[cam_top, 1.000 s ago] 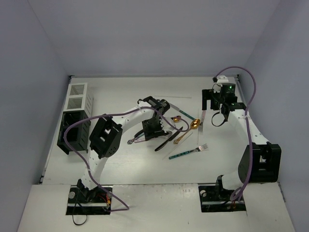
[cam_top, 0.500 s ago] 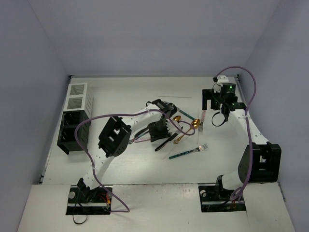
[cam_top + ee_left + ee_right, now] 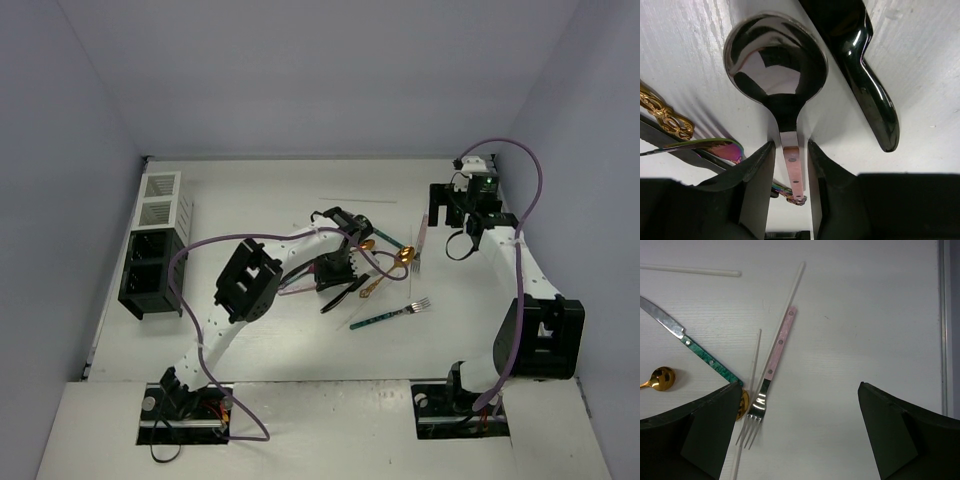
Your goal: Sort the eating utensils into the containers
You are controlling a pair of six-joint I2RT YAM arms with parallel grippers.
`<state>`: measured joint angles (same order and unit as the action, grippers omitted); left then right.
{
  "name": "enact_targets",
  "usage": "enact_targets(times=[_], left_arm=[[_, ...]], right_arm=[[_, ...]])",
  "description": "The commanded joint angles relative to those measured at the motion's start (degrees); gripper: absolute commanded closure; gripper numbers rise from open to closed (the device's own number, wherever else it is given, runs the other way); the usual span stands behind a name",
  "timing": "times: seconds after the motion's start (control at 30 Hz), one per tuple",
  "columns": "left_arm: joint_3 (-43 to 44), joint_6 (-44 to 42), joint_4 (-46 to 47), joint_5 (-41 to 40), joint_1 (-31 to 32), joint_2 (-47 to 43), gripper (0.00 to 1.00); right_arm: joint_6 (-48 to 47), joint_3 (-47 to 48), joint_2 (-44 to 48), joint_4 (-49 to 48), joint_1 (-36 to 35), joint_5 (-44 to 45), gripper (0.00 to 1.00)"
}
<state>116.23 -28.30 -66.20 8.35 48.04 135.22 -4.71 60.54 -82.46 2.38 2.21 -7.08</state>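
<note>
In the top external view, the left end effector [image 3: 335, 270] is lowered into the cluster of cutlery at the middle of the surface [image 3: 260, 340]; its opening cannot be judged from here. The right end effector [image 3: 452, 218] is held over the far right of the surface, near a pink-handled fork [image 3: 420, 243]. A teal-handled fork [image 3: 388, 315] lies alone on the near side of the cluster. A white slatted caddy [image 3: 160, 198] and a black caddy [image 3: 150, 272] are lined up along the left edge, well apart from the cutlery.

In the left wrist view, the left end effector [image 3: 790, 150] is set narrow. Its fingers [image 3: 757, 185] flank the copper-toned, riveted handle of a dark mirror-finish spoon [image 3: 775, 55], and a thin strip of surface shows on either side. A glossy black handle [image 3: 867, 80] lies just beside the bowl. An ornate gold handle [image 3: 662, 112] and an iridescent piece [image 3: 720, 149] are seen at the left.

In the right wrist view, the right end effector [image 3: 800, 405] is spread wide and nothing is held. The pink-handled fork [image 3: 777, 350] lies flat beside thin white sticks [image 3: 792, 287]. A green-handled knife [image 3: 700, 352] and a gold spoon bowl [image 3: 661, 377] are seen to its left.
</note>
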Motion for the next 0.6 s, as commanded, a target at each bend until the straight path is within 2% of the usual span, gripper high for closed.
enact_targets(times=[0.0, 0.1, 0.13, 0.27, 0.4, 0.57], left_arm=[[1.31, 1.50, -0.72, 0.75, 0.52, 1.99, 0.76], [0.57, 1.93, -0.70, 0.50, 0.48, 2.20, 0.83], [0.06, 1.99, -0.77, 0.32, 0.47, 1.83, 0.89], [-0.61, 3.21, -1.05, -0.09, 0.39, -2.30, 1.00], [2.99, 5.13, -2.91, 0.65, 0.35, -9.52, 1.00], [12.93, 7.32, -4.72, 2.90, -1.72, -21.60, 1.00]], right_arm=[[0.00, 1.42, 1.38, -2.59, 0.22, -0.26, 0.00], [-0.32, 1.41, 1.68, -2.63, 0.34, -0.13, 0.00], [-0.40, 1.34, 1.69, -2.56, 0.34, -0.14, 0.00], [-0.29, 1.53, 1.68, -2.64, 0.35, -0.67, 0.00], [0.46, 2.49, 1.40, -2.64, 0.34, -1.60, 0.00], [1.60, 3.86, 0.31, -2.64, 0.34, -2.82, 0.00]])
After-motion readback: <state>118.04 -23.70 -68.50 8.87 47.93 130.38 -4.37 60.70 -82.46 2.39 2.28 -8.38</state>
